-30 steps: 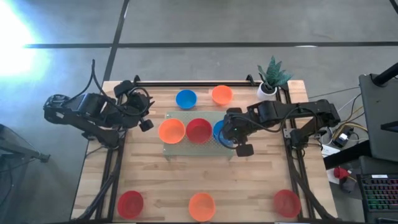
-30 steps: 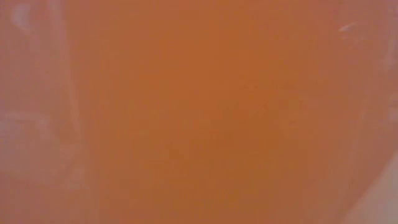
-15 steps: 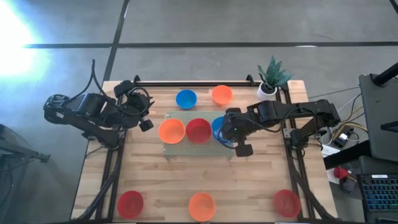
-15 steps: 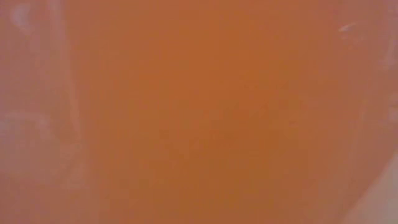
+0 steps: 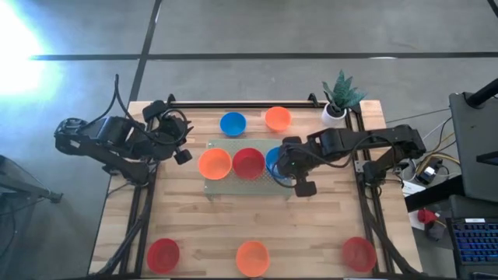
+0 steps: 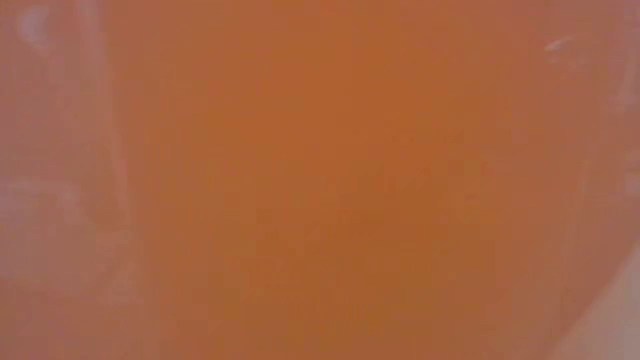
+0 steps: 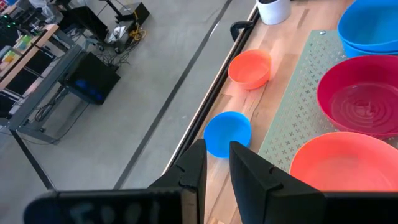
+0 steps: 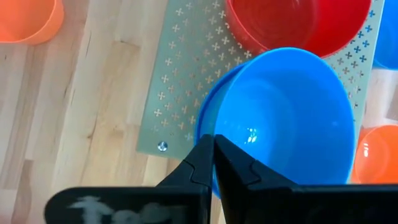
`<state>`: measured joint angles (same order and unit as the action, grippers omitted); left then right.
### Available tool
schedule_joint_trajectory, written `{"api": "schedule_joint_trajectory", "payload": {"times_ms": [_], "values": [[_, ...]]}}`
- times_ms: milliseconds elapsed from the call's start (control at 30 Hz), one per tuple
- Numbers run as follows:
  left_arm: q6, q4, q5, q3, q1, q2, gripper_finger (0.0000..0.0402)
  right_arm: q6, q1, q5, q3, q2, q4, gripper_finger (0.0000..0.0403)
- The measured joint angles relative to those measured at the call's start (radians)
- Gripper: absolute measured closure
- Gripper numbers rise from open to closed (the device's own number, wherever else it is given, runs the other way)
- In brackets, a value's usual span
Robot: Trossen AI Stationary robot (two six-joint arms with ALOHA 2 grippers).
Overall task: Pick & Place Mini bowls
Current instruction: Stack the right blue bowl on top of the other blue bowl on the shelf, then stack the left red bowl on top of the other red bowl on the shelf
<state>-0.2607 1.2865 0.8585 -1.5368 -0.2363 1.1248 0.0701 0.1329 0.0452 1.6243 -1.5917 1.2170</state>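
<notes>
On perforated mat (image 8: pixel 186 68), glossy round blue bowl (image 8: pixel 292 106)

Around the green mat (image 5: pixel 233 180), I find open wood on the near side, up to the row of three bowls at the table's front edge. On the far side, a blue bowl (image 5: pixel 232 123) and an orange bowl (image 5: pixel 277 118) crowd my path. The plant pot (image 5: pixel 335 113) blocks the far right corner.

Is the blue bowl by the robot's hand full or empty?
Empty. The right wrist view shows only bare shiny blue bowl inside, with the right gripper shut on its rim.
</notes>
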Motion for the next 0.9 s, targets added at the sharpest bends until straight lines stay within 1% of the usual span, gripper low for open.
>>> {"api": "schedule_joint_trajectory", "payload": {"times_ms": [167,400,533,767,900], "values": [[0.0,0.0,0.0,0.0,0.0,0.0,0.0337,-0.015,0.0,0.008,-0.006,0.0,-0.001,0.0383],[0.0,0.0,0.0,0.0,0.0,0.0,0.0337,-0.016,0.0,0.008,-0.003,0.0,-0.002,0.0332],[0.0,0.0,0.0,0.0,0.0,0.0,0.0337,-0.017,0.0,0.009,0.016,0.0,-0.001,0.0312],[-0.004,0.0,-0.012,0.0,0.0,0.0,0.0337,-0.02,0.0,0.009,0.074,0.001,0.015,0.0307],[-0.011,0.001,-0.081,0.0,0.0,0.0,0.0337,-0.042,0.0,0.009,0.123,0.007,0.022,0.0315]]}}
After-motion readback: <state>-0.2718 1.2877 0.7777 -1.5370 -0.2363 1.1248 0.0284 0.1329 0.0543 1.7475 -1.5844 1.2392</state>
